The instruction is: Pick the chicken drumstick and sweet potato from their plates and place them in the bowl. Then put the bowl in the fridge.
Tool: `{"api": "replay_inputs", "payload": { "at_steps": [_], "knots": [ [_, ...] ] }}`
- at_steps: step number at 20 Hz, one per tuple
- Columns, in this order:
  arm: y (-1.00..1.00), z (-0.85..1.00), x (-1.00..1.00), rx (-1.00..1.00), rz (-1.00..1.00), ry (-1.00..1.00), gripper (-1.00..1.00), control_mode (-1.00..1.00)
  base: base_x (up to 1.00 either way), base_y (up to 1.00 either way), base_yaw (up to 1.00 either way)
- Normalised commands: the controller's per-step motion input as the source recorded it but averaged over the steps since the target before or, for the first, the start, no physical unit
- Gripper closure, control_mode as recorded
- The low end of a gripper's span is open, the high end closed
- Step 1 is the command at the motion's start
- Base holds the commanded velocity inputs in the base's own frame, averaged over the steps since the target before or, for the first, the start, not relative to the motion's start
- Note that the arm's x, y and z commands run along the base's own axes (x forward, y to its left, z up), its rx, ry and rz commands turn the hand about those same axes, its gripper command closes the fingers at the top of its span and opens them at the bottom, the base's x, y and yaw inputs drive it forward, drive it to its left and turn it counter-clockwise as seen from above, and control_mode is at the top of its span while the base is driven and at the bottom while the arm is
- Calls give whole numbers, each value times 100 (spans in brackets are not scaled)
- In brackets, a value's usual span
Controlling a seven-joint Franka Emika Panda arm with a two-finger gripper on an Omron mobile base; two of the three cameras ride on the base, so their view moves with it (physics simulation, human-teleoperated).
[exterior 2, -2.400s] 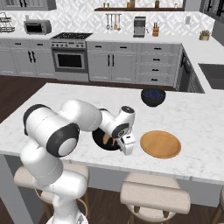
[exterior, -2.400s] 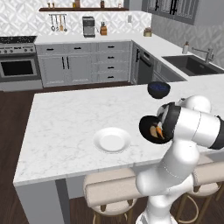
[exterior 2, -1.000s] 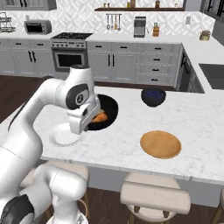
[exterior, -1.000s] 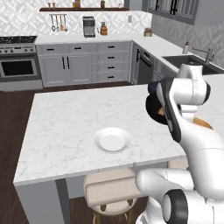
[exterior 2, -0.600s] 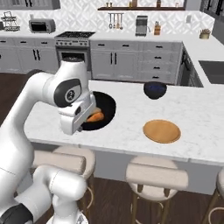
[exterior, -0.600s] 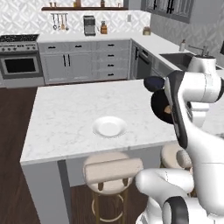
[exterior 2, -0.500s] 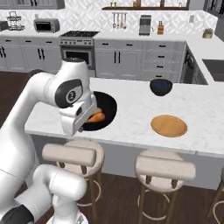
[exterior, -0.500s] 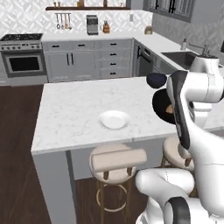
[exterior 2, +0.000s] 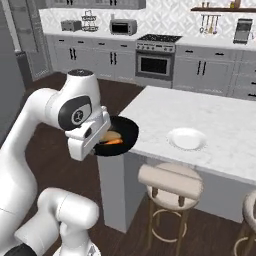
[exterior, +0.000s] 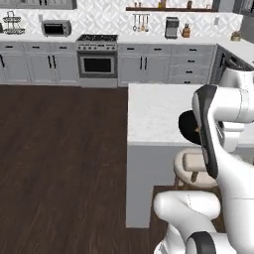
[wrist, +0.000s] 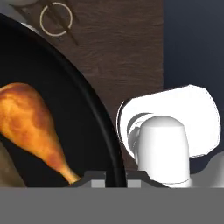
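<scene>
My gripper (wrist: 116, 177) is shut on the rim of the glossy black bowl (wrist: 65, 87), whose edge runs between the two fingertips. Inside the bowl lies the orange-brown chicken drumstick (wrist: 33, 127), bone end toward the gripper, and the dull brown sweet potato (wrist: 6, 171) shows at the lower left edge. In the right base view the gripper (exterior 2: 99, 145) holds the bowl (exterior 2: 125, 134) in the air just off the island's near corner, both foods in it. The arm hides most of the bowl (exterior: 187, 126) in the left base view. A white plate (exterior 2: 186, 138) rests bare on the island.
The marble island (exterior 2: 200, 112) stands to the right, with a padded stool (exterior 2: 170, 182) tucked under it. Dark wood floor (exterior: 59, 149) spreads to the left. Cabinets and an oven (exterior 2: 155, 65) line the back wall. A tall dark grey slab (exterior 2: 9, 75) is at the left edge; I cannot tell if it is the fridge.
The whole scene has shifted: the base has driven and turned left away from the island. The bowl stays in the gripper and now hangs past the counter's corner, over the floor.
</scene>
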Motion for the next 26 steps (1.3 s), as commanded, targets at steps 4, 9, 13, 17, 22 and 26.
{"api": "replay_inputs", "payload": {
  "at_steps": [4, 9, 13, 17, 22, 26],
  "knots": [
    [0, 0, 0, 0, 0, 0, 100, 100, 0, 100, 54],
    [0, 0, 0, 0, 0, 0, 100, 100, 0, 100, 53],
    [0, 0, 0, 0, 0, 0, 100, 100, 22, 92, 44],
    [0, 0, 0, 0, 0, 0, 100, 100, 100, 35, -1],
    [0, 0, 0, 0, 0, 0, 100, 100, 100, 44, -29],
    [0, 0, 0, 0, 0, 0, 100, 100, 100, 46, -37]
  ]
}}
